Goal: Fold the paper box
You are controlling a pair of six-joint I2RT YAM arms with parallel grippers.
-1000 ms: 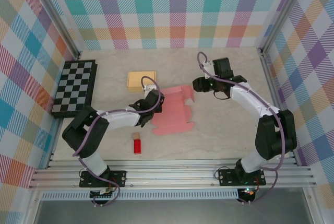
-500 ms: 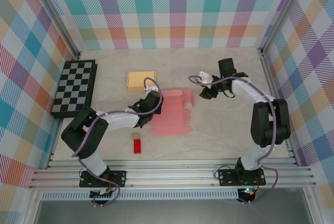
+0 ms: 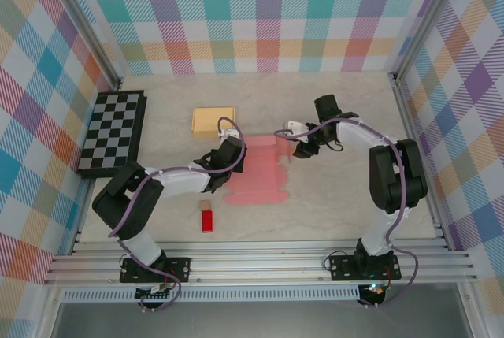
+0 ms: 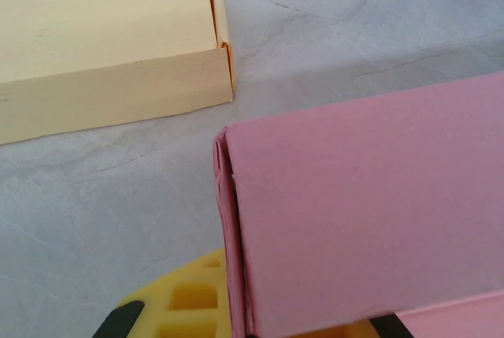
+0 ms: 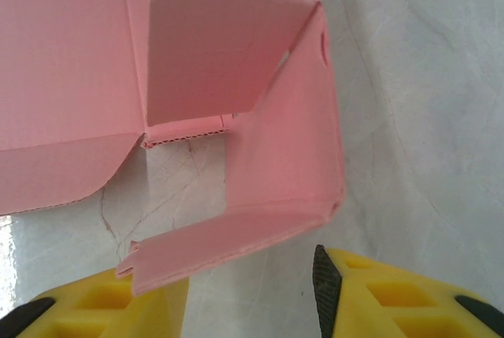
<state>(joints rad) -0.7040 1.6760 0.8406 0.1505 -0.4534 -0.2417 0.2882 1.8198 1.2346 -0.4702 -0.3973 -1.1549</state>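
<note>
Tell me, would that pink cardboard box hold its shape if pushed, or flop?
Probably floppy at the creases: the pink box is thin sheet and its raised flap leans loosely. The fluted edge suggests corrugated card, so each panel likely stays fairly stiff. It looks light on a smooth table, so a push may slide it.

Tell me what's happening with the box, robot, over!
Right fingers open at pink box flap. Left fingers at its left wall, grip unclear. Box partly folded. Yellow box apart, not blocking.

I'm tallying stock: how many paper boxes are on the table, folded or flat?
2. The pink box, partly unfolded, lies mid-table; the yellow box, closed, sits farther back, to its left. None appears hidden.
</note>
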